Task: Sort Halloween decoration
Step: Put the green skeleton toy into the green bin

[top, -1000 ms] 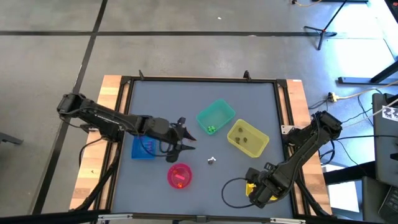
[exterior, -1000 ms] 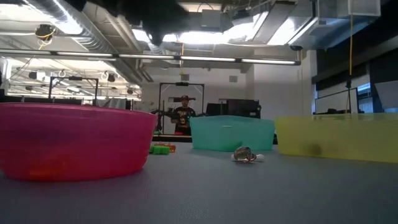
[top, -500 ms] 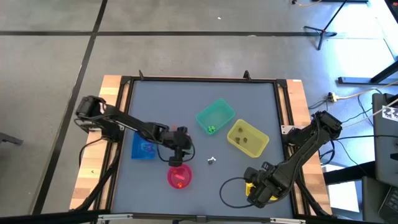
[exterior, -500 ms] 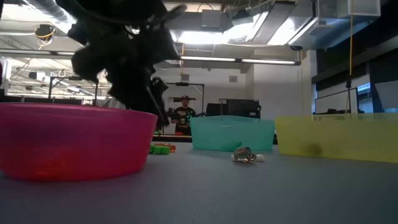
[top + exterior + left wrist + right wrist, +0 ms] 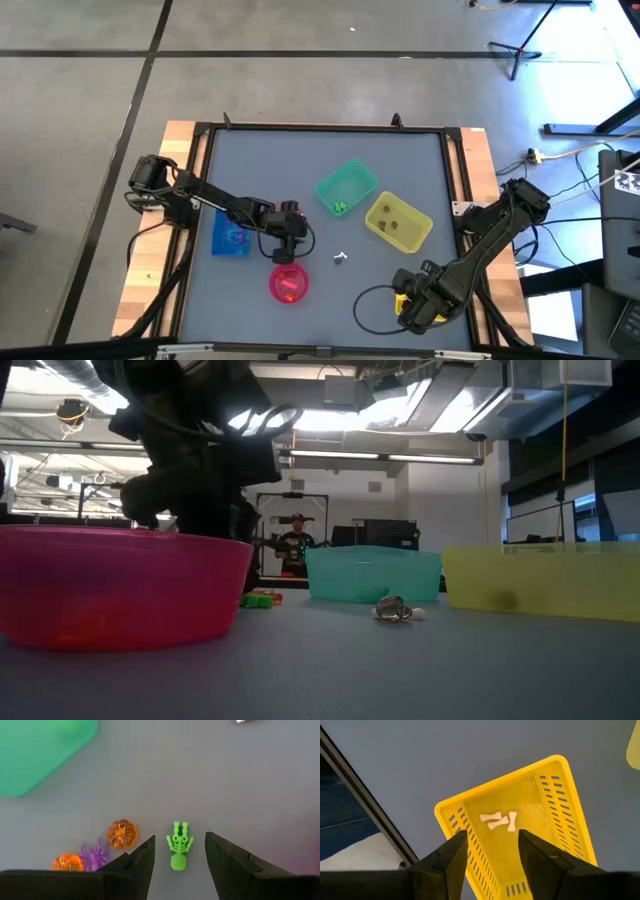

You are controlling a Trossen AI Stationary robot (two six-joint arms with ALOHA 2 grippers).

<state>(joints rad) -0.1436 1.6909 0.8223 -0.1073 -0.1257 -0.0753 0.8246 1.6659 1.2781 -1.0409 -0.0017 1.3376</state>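
My left gripper is open and points down at the table between the blue bin and the pink bowl. A green skeleton trinket lies flat on the table between its two fingers, which stand on either side without touching it. Beside it lie an orange pumpkin, a purple spider and a second orange trinket. A small grey and white trinket lies farther right. My right gripper is open and hovers at the near right corner over a yellow slotted basket with white bones in it.
A blue bin sits at the left, a green bin and a yellow bin at the middle right. The pink bowl stands just near of my left gripper. A person stands in the room beyond the table.
My left gripper has swung from reaching level toward the right to pointing down, and it has dropped toward the table by the trinkets behind the pink bowl. It has stayed open. The right arm has kept still.
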